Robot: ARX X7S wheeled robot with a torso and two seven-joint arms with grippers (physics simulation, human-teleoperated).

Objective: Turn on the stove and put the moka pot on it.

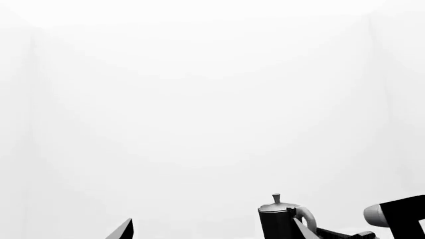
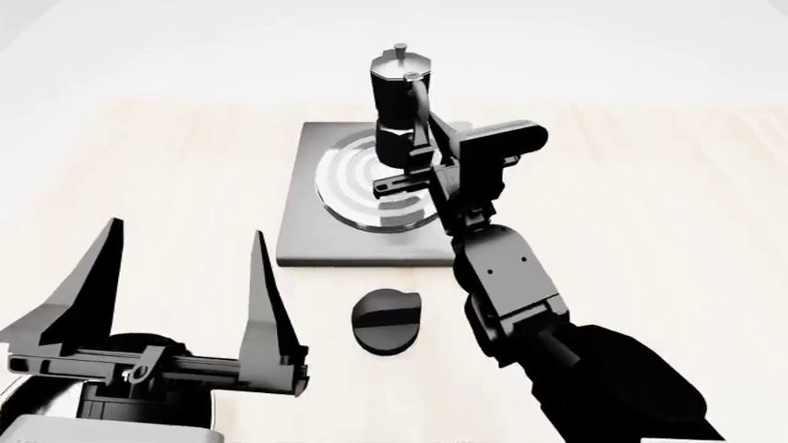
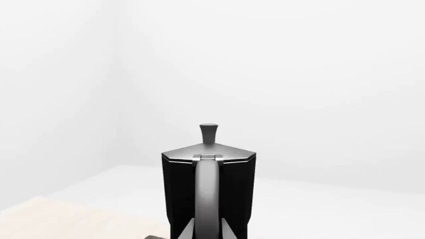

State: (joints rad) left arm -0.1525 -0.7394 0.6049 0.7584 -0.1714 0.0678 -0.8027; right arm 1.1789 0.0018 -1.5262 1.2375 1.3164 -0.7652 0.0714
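The moka pot is black and faceted with a black lid, and it is upright over the far part of the round burner on the grey stove. I cannot tell whether its base touches the burner. My right gripper is shut on its side handle, with a finger on each side. The round black knob lies on the table in front of the stove. My left gripper is open and empty, at the near left. The left wrist view shows the moka pot beside one of its fingertips.
The pale wooden table reaches a white back wall. A dark rounded shape lies mostly hidden under the left gripper at the near left corner. My right forearm crosses the table just right of the knob.
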